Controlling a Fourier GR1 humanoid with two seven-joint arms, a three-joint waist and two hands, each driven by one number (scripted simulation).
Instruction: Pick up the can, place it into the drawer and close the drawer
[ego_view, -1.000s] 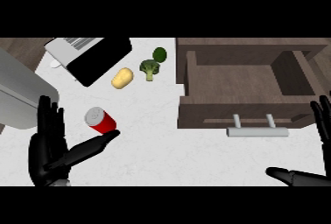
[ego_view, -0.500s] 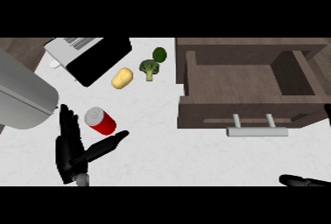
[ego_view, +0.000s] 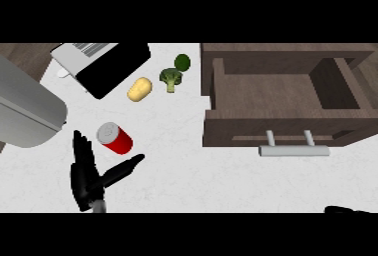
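Since a moment ago, the left hand has moved closer to the red can, and the right hand has sunk almost out of view at the bottom right.

That can stands upright on the white counter, with its silver top facing up. It is well left of the drawer.

Just below the can is the left hand. Its fingers are straight and close together. The long fingers point up beside the can's left side, and the thumb sticks out to the right under the can. The hand holds nothing. I cannot tell if it touches the can.

Only a small black bit of the right hand shows, so I cannot tell how its fingers are.

The brown drawer is pulled open, with a silver handle on its front.

Up above the can lie a yellow potato, a piece of broccoli and a dark green round thing. What looks like an open laptop sits at the top left. A big grey metal thing is at the left edge.
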